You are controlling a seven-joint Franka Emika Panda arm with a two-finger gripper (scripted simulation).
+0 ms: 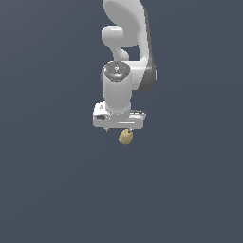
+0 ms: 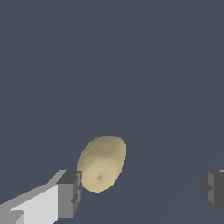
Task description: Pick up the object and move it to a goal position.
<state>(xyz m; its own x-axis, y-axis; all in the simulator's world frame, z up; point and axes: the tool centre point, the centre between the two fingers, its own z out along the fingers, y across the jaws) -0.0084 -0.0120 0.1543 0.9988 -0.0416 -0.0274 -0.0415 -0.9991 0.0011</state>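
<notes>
The approach step is in hand: the gripper (image 2: 142,190) spreads its fingers (image 2: 70,192) wide, holding nothing, the tan egg-shaped lump (image 2: 102,163) beside one finger, so centring then closing seems next.

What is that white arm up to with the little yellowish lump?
A simulated white robot arm is reaching straight down over a small tan, egg-shaped lump on a plain dark grey surface. Its tool is open: in the wrist view one finger sits right beside the lump while the other stands well off. Nothing is gripped yet.
</notes>
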